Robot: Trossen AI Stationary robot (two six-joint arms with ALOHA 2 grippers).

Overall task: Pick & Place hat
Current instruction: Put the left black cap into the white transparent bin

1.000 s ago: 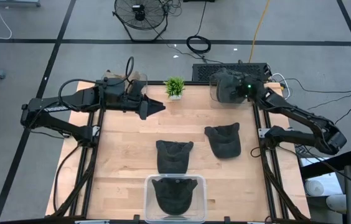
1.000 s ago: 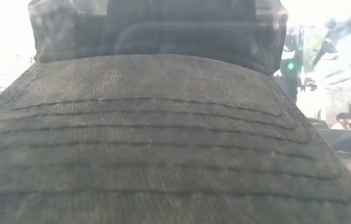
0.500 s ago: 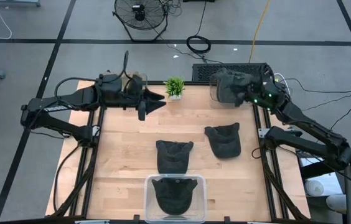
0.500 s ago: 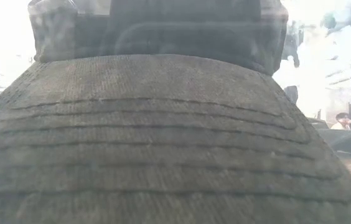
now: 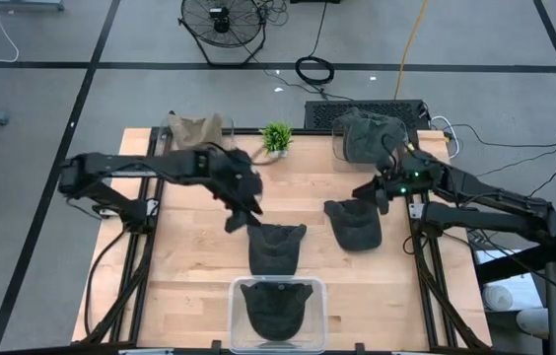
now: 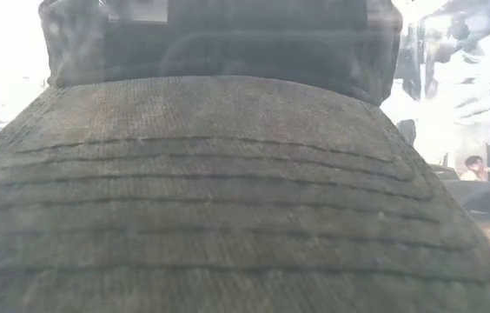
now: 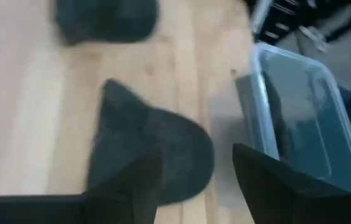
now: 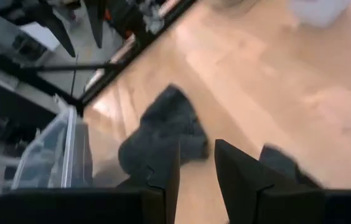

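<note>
Wooden table (image 5: 189, 266) on a grey floor, with a floor fan (image 5: 221, 25) standing beyond the far edge. Four dark hats are showing: the middle hat (image 5: 276, 245) is lying flat at table centre, the right-hand hat (image 5: 355, 223) is lying flat beside it, a third (image 5: 278, 304) is sitting in the clear bin (image 5: 236, 318) at the near edge, and a fourth (image 5: 365, 136) is resting at the far right corner.

The left arm is reaching in over the table; the left gripper (image 5: 236, 219) is hanging just beside the middle hat's far-left edge, fingers (image 7: 259, 180) apart, holding nothing. The right arm is stretching inward; the right gripper (image 5: 365, 192) is hovering above the right-hand hat's far edge, fingers (image 8: 241, 177) spread, empty. One small green plant (image 5: 277, 137) is standing at the far edge.
</note>
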